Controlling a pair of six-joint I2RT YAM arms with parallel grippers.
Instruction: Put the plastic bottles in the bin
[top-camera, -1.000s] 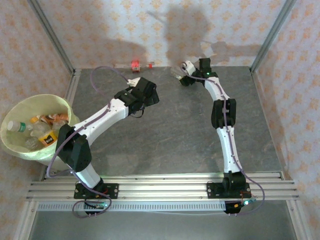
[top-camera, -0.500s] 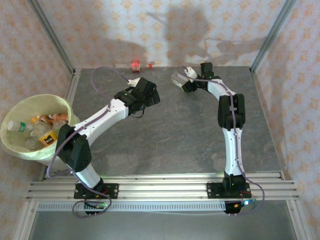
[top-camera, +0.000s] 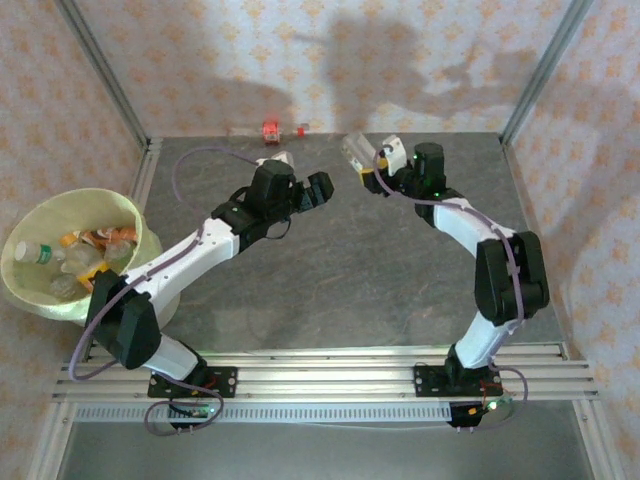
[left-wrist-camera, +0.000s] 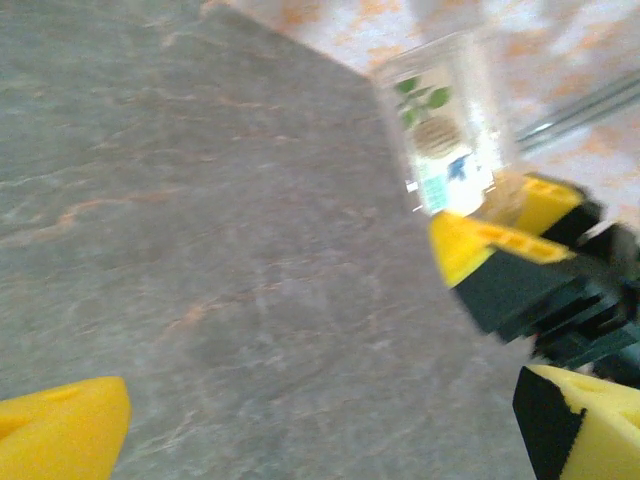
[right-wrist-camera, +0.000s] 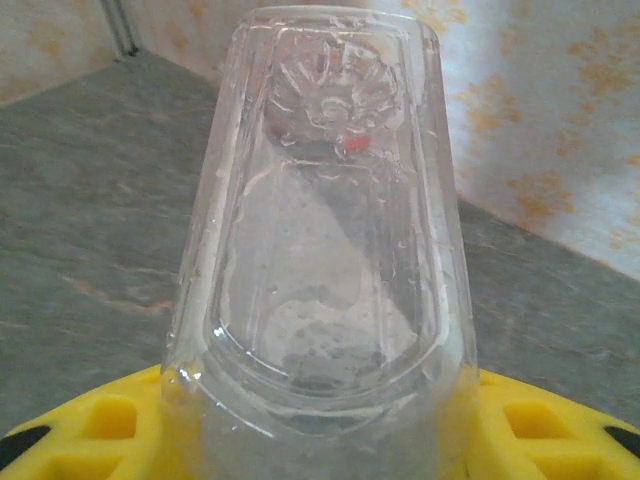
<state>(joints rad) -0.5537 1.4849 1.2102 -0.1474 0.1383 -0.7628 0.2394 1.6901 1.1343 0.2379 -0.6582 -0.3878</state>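
From above, the right gripper (top-camera: 372, 165) is clamped on a clear bottle (top-camera: 355, 152) over the middle of the table's (top-camera: 350, 260) far edge. The left gripper (top-camera: 318, 187) hangs just left of it, not touching. 1 red-labelled bottle (top-camera: 270, 130) lies along the far edge. The bin (top-camera: 70, 197) sits at the table's left edge toward the near corner, with several bottles (top-camera: 85, 262) inside.

In the left wrist view, the left gripper's 2 yellow fingertips (left-wrist-camera: 60, 420) stand wide apart, with nothing between them.

In the right wrist view, the clear bottle is pinched between 2 yellow fingers (right-wrist-camera: 100, 430), its base pointing away.
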